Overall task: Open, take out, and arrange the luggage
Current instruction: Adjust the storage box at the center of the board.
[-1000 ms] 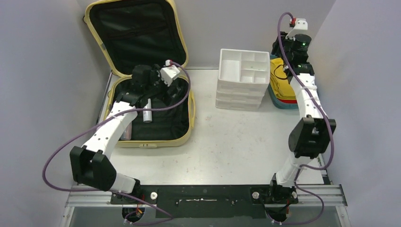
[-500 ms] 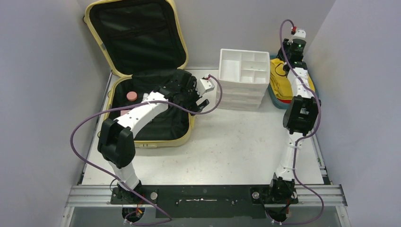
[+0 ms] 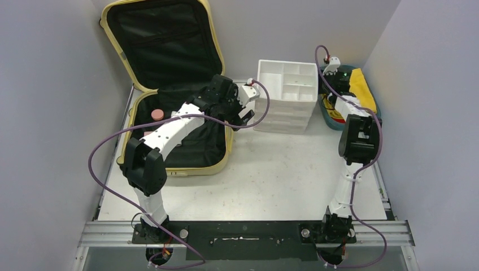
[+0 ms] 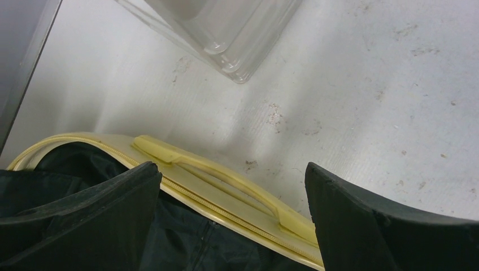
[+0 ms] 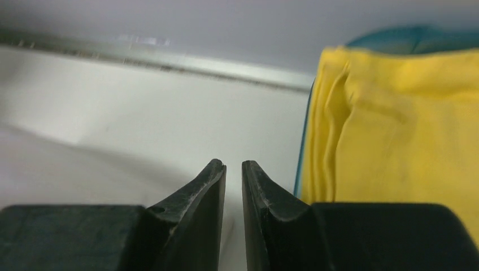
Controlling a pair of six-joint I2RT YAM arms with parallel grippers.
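Luggage (image 3: 164,45) lies open left of the organizer (image 3: 288,84), at the far left of the table (image 3: 271,175). Its lid stands up against the back wall and its base lies flat, both showing black lining. A pink-capped item (image 3: 157,114) sits in the base, on the side away from the organizer.

Between the luggage base and the organizer hangs the left gripper (image 3: 242,113), over the base's edge nearest the organizer. Its jaws are released and wide apart, with nothing between them. Its wrist view shows the luggage's yellow side handle and zip edge below the fingers, and a corner of the organizer beyond, apart from the luggage.

On the organizer's right stands a teal tray (image 3: 334,123) with a yellow cloth (image 3: 361,87) in it. The right gripper (image 5: 233,169) hovers between the organizer and the tray, with the cloth just to its right in the wrist view. Its jaws are clenched almost together with only a thin slit between them, and they grasp nothing.
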